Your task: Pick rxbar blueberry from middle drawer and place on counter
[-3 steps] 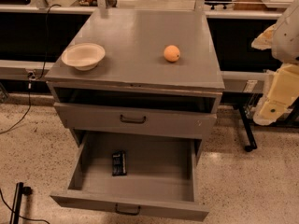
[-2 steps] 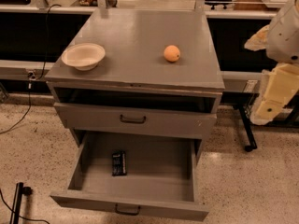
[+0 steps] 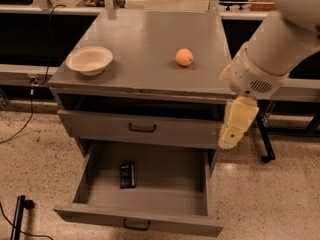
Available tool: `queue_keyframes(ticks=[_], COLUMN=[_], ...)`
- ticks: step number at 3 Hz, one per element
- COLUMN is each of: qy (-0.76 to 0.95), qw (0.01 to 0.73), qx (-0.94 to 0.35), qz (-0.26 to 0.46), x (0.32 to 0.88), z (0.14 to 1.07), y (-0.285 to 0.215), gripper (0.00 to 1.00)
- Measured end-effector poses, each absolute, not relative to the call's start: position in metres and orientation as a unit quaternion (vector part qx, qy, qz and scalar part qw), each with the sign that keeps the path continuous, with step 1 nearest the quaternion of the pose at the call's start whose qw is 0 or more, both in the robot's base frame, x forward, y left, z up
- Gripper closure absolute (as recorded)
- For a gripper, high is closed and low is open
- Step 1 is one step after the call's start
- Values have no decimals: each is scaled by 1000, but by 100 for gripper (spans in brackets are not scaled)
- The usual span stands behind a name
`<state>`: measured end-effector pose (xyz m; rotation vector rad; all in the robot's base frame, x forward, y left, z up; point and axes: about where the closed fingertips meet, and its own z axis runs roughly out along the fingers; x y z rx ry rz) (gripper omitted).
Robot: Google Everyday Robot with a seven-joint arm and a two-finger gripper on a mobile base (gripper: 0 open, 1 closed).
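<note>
The rxbar blueberry [image 3: 127,175], a small dark flat bar, lies on the bare grey floor of the open middle drawer [image 3: 190,181], left of its centre. The drawer is pulled far out, its front with a small dark handle [image 3: 136,225] toward me. The counter [image 3: 145,49] is the flat grey cabinet top above. My gripper [image 3: 236,126], a cream part hanging down from the white arm [image 3: 272,49], is at the cabinet's right front corner. It is above and right of the open drawer, well apart from the bar and holding nothing.
A pale bowl [image 3: 90,59] stands on the counter's left front and a round orange fruit [image 3: 184,57] right of centre. A shut drawer [image 3: 142,128] sits above the open one. A black-fronted bench runs behind; a black stand leg [image 3: 264,144] is on the floor at right.
My arm has swung in from the right edge toward the cabinet, so the gripper now hangs by the cabinet's right front corner. The bar, bowl and orange have not moved.
</note>
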<state>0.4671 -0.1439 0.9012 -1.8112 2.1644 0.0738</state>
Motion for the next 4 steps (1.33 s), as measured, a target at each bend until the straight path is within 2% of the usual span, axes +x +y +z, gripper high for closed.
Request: queue_keyframes(ticks=[1,2,4], qy=[776,748,677], qw=[179,181,250], qx=[-605,-634,-670], qz=[24,70,176], x=[480,492,441], z=[893,868,795], y=[-138,-107,-26], gripper=[0,0,0])
